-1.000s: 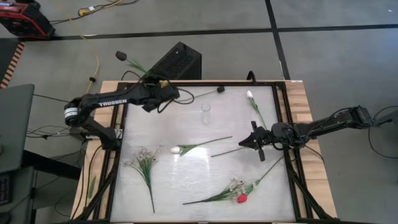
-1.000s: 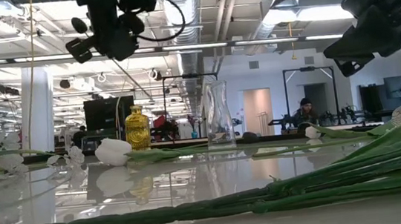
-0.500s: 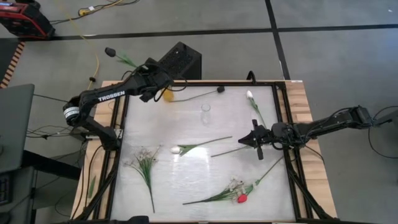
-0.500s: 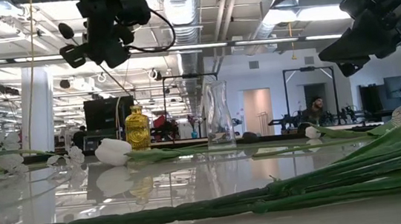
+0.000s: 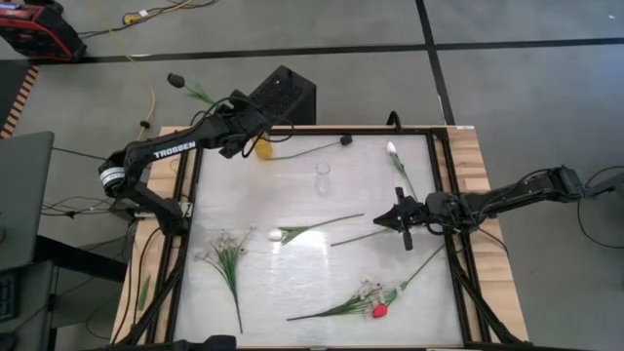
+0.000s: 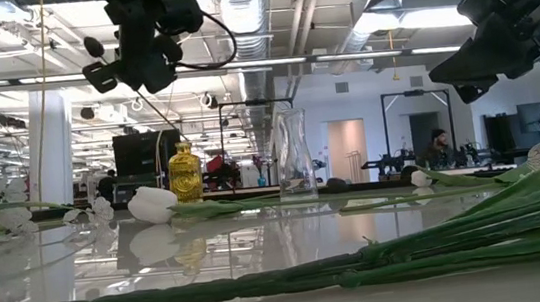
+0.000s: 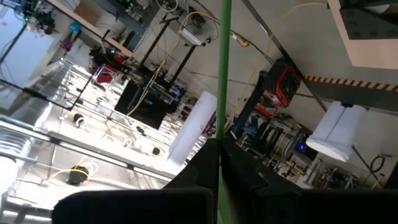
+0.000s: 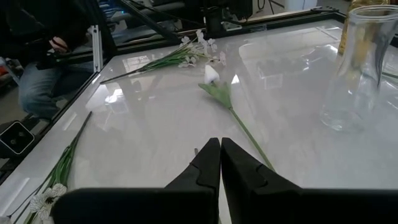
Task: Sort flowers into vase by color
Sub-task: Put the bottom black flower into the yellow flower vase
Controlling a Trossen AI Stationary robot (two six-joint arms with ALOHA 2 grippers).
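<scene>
From above, the left gripper (image 5: 232, 109) is at the table's (image 5: 292, 283) far left corner, pinching the stem of a dark flower (image 5: 176, 81) whose head sticks out past the table edge, beyond the gripper. A yellow bottle (image 5: 263, 149) sits just beside that gripper, and the clear vase (image 5: 323, 176) stands farther in toward the table's middle. The right gripper (image 5: 400, 222) hovers near the right rim with fingers pressed together; a white flower (image 5: 276, 234) lies off its tip toward the centre, another white flower (image 5: 391, 149) lies on its far side, and a red flower (image 5: 379, 311) with a sprig lies on its near side. A second sprig (image 5: 226, 249) lies well apart, at the left.

At table height, the left gripper (image 6: 146, 68) hangs high with the dark bud (image 6: 93, 47) just beside it, above the bottle (image 6: 185, 172). The vase (image 6: 294, 156) stands empty mid-table.

The left wrist camera shows a green stem (image 7: 224, 68) clamped between the fingers (image 7: 193, 177).

The right wrist camera shows its fingers (image 8: 205, 168) closed on nothing, a white flower (image 8: 212, 74) ahead of them and the vase (image 8: 359, 68) off to one side.
</scene>
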